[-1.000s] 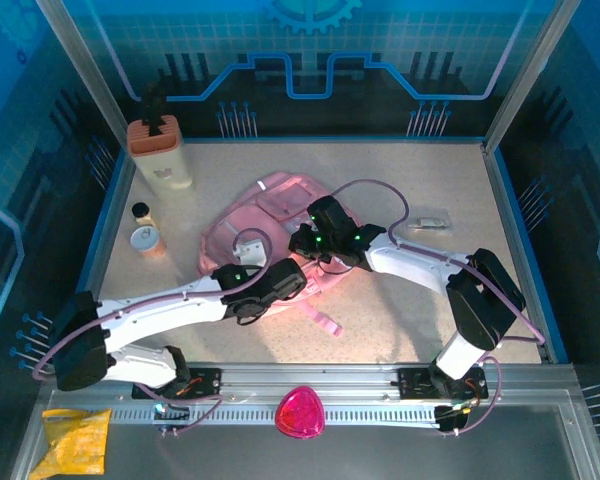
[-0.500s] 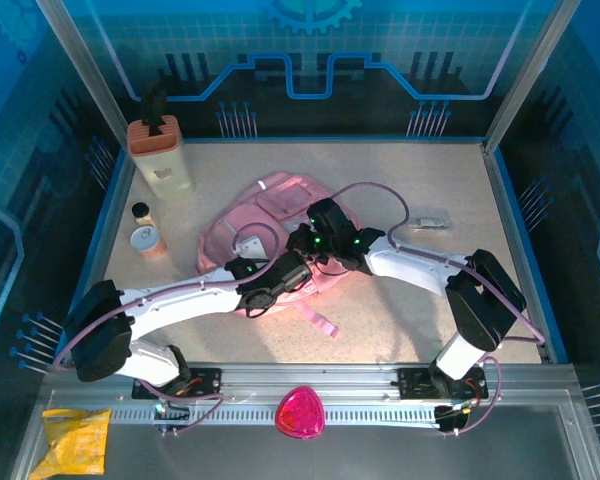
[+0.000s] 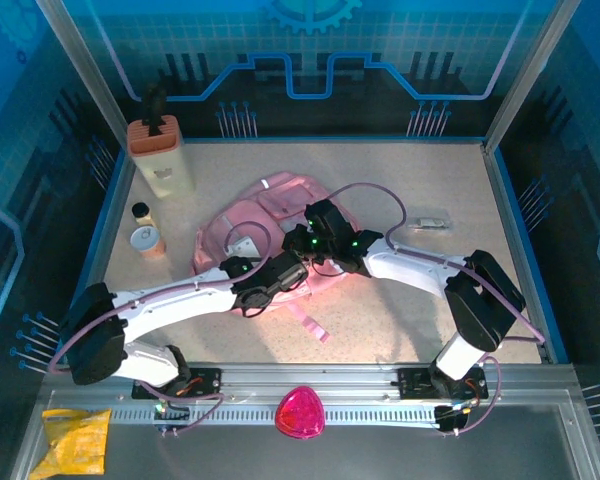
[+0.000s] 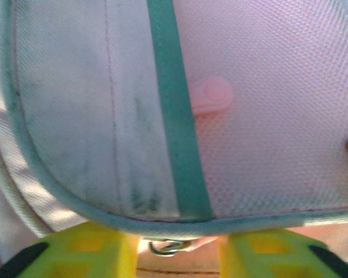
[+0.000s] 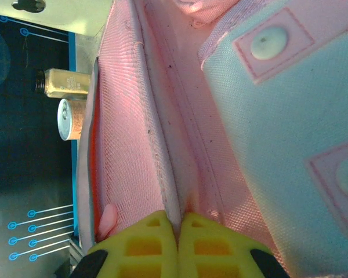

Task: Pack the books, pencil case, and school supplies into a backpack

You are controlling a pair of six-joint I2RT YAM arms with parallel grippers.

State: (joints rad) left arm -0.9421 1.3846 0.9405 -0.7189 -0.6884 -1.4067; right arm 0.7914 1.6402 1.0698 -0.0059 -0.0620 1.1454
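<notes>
Your left arm (image 3: 170,300) stretches forward and inward from its base. The left gripper (image 4: 177,252) has its fingers standing partly apart. Your right arm (image 3: 420,262) folds at the elbow and reaches leftward. The right gripper (image 5: 178,234) has its fingers pressed together, pinching a fold of the backpack (image 5: 133,145). Both wrists sit close together.

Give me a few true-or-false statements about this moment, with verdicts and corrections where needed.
1. The right gripper is shut on a pink fabric seam of the backpack. True.
2. The pale oblong supply item lies inside the backpack. False: it lies on the table, to the backpack's right and apart from it.
3. The beige box with a black top stands upright near the far left corner. True.
4. The two small jars sit right of the backpack. False: they sit left of it, near the beige box.
</notes>
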